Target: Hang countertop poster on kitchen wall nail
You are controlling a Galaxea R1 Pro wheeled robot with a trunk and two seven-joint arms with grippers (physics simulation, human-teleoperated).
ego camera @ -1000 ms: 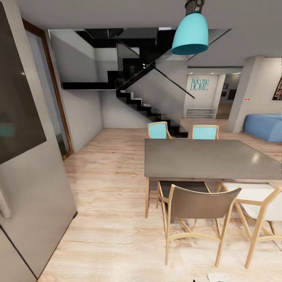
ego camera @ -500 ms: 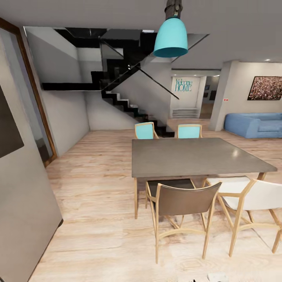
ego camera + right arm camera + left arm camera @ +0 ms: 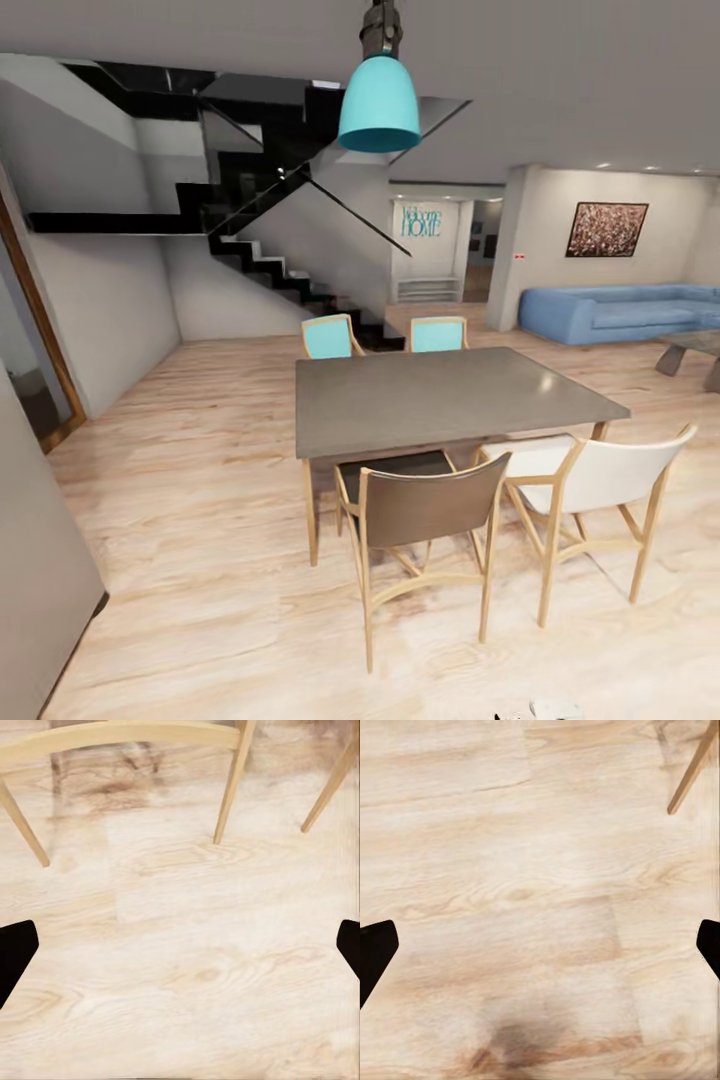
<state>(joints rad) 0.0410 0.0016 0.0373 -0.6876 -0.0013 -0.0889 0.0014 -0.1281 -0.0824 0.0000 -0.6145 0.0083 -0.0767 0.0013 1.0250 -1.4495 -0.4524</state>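
At nine o'clock in my head view, a grey panel [image 3: 40,590] is filling the near corner, with a wood-framed doorway [image 3: 35,330] standing just behind it. Towards eleven o'clock, a black staircase [image 3: 260,250] is climbing against the pale wall. At twelve o'clock a teal pendant lamp [image 3: 379,100] is hanging above the dark dining table [image 3: 440,395], which is sitting on the light wooden floor [image 3: 200,520]. Two teal chairs [image 3: 330,338] are standing at its far edge, while a brown chair [image 3: 425,520] and a white chair [image 3: 590,490] are standing at its near edge. Beyond the table, the teal "Home" sign [image 3: 421,221] is hanging on the far wall. At two o'clock a blue sofa [image 3: 620,312] is sitting beneath a framed picture [image 3: 607,229].

My left claw [image 3: 540,941] is hanging over bare floorboards with its fingertips [image 3: 375,952] spread wide apart, gripping nothing (a chair leg is showing nearby). My right claw [image 3: 180,945] is likewise spread apart and empty, hovering above the floor near wooden chair legs [image 3: 231,784].

I am not seeing the poster, countertop or nails from where I am looking.
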